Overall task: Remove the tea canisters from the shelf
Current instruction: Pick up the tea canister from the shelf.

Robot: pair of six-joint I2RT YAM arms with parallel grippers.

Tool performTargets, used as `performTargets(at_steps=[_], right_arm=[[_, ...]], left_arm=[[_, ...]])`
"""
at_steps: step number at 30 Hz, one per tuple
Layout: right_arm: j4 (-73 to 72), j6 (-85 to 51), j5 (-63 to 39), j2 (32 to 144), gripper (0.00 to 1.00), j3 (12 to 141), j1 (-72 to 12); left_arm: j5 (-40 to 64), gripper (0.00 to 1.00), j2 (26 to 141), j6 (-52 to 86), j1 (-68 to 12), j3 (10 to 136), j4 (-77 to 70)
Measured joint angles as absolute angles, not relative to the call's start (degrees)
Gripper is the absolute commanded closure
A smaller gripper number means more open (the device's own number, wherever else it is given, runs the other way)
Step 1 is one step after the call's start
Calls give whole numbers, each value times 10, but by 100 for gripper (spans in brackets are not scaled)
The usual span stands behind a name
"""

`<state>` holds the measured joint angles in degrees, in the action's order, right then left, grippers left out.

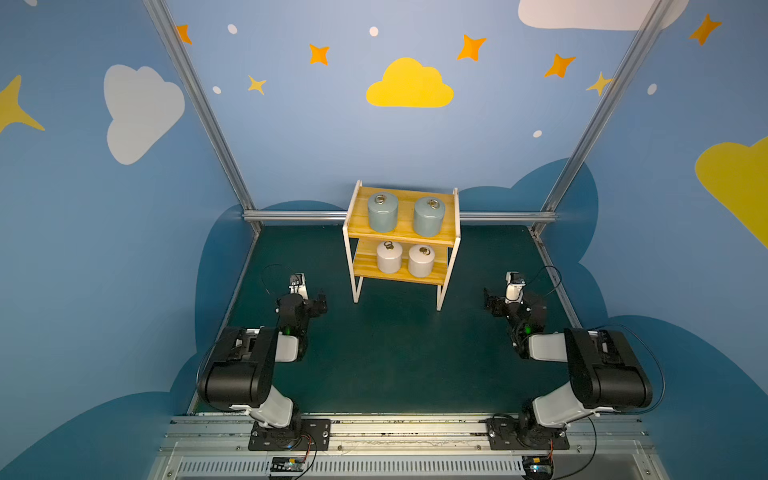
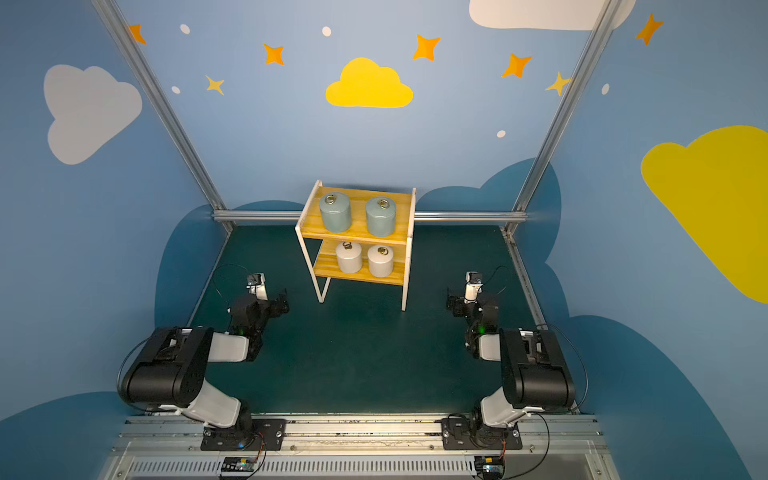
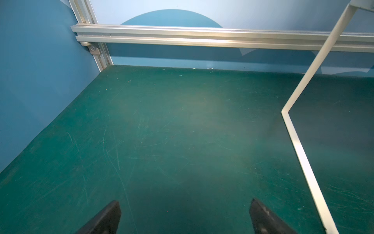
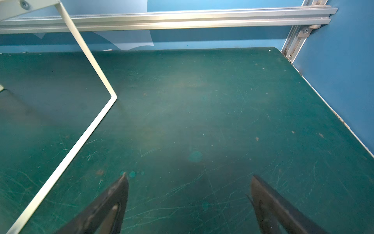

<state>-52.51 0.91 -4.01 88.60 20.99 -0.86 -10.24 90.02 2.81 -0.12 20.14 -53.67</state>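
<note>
The shelf [image 1: 403, 238] [image 2: 357, 238] stands at the back middle of the green mat. Two grey-blue tea canisters [image 1: 382, 214] [image 1: 429, 216] sit upright side by side on its top board. On the lower board stand two smaller off-white ones [image 1: 389, 258] [image 1: 421, 262]. My left gripper [image 1: 319, 304] [image 3: 184, 200] hovers low over the mat, left of the shelf's front leg, open and empty. My right gripper [image 1: 490, 302] [image 4: 189, 175] mirrors it on the shelf's right side, also open and empty. Both wrist views show only a white shelf leg [image 3: 315, 66] [image 4: 85, 42], no canisters.
An aluminium rail [image 1: 299, 215] runs along the back edge behind the shelf, with slanted posts at both back corners. Blue walls close in the mat [image 1: 395, 353] on three sides. The arm bases sit on a metal rail [image 1: 395, 428] at the front.
</note>
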Motion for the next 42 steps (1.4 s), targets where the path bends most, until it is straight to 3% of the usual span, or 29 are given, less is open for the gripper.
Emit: performTargets(at_steps=[25, 34, 42], right_arm=[[-515, 3, -30, 879, 5, 210, -6], [-272, -16, -73, 646, 5, 274, -16], [-48, -46, -147, 505, 5, 406, -72]], left_arm=[[-109, 2, 863, 19, -13, 199, -508], [-76, 4, 564, 38, -27, 265, -243], [20, 5, 479, 56, -53, 350, -60]])
